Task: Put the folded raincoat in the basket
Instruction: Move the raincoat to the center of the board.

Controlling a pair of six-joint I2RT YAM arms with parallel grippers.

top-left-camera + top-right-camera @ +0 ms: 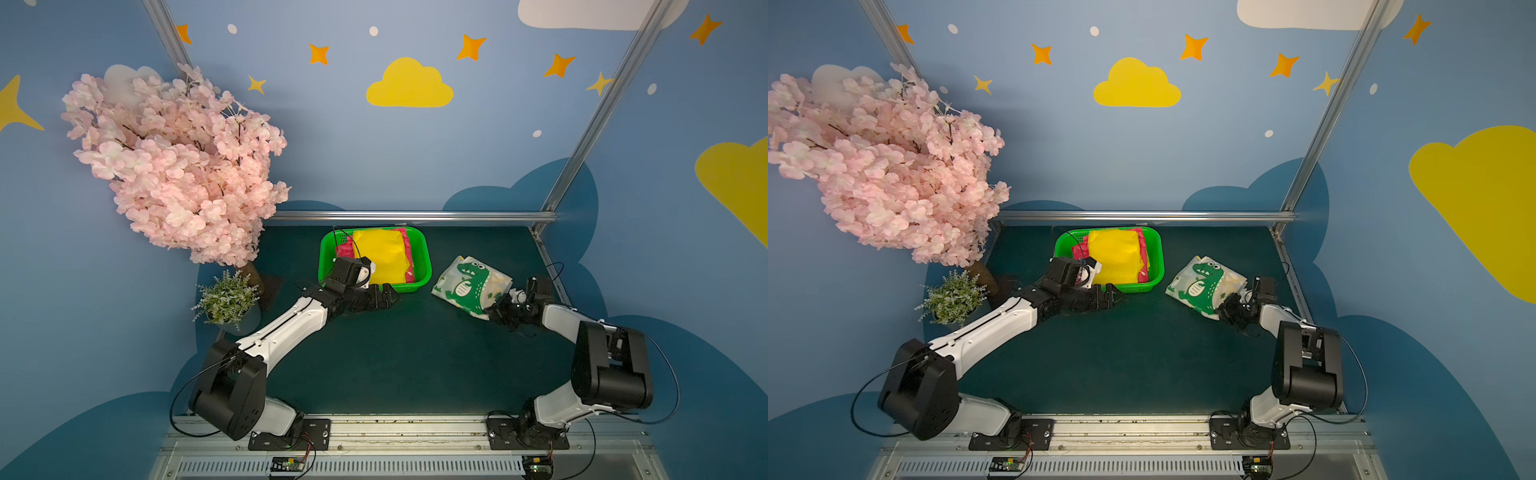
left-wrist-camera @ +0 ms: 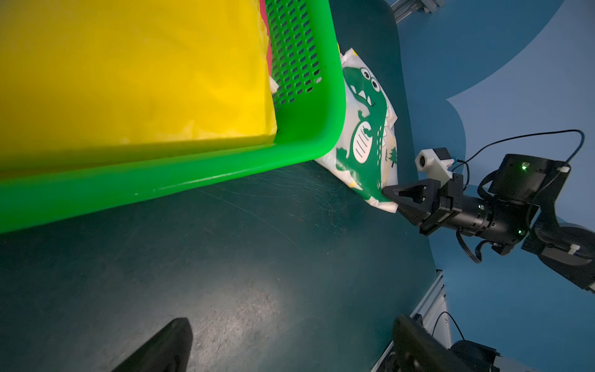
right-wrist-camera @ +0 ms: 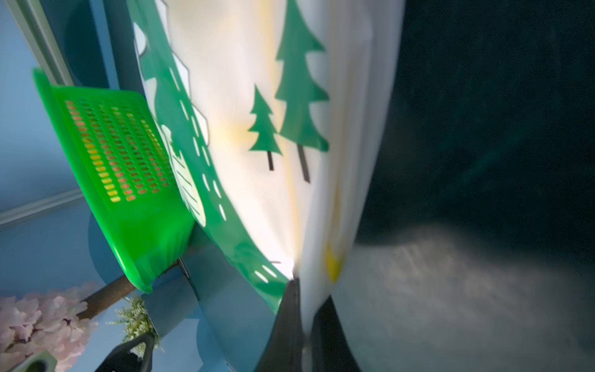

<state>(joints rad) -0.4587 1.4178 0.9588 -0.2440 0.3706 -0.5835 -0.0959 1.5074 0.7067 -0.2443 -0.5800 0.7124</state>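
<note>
The folded raincoat (image 1: 469, 286) (image 1: 1204, 284), white with a green dinosaur print, lies on the dark mat just right of the basket (image 1: 426, 257) (image 1: 1158, 257). My right gripper (image 1: 494, 309) (image 1: 1225, 309) is shut on its near right corner. In the right wrist view the fabric (image 3: 289, 128) is pinched between the fingers of that gripper (image 3: 306, 309). The left wrist view also shows the right gripper (image 2: 386, 193) at the raincoat's (image 2: 367, 135) corner. My left gripper (image 1: 390, 297) (image 1: 1115, 296) (image 2: 289, 348) stands open and holds nothing, raised at the front edge of the basket (image 2: 193, 180).
A yellow folded raincoat (image 1: 384, 253) lies in the basket on top of a pink one (image 1: 345, 249). A pink blossom tree (image 1: 178, 166) and a small potted plant (image 1: 226, 299) stand at the left. Aluminium rails (image 1: 415, 216) bound the back and right edges.
</note>
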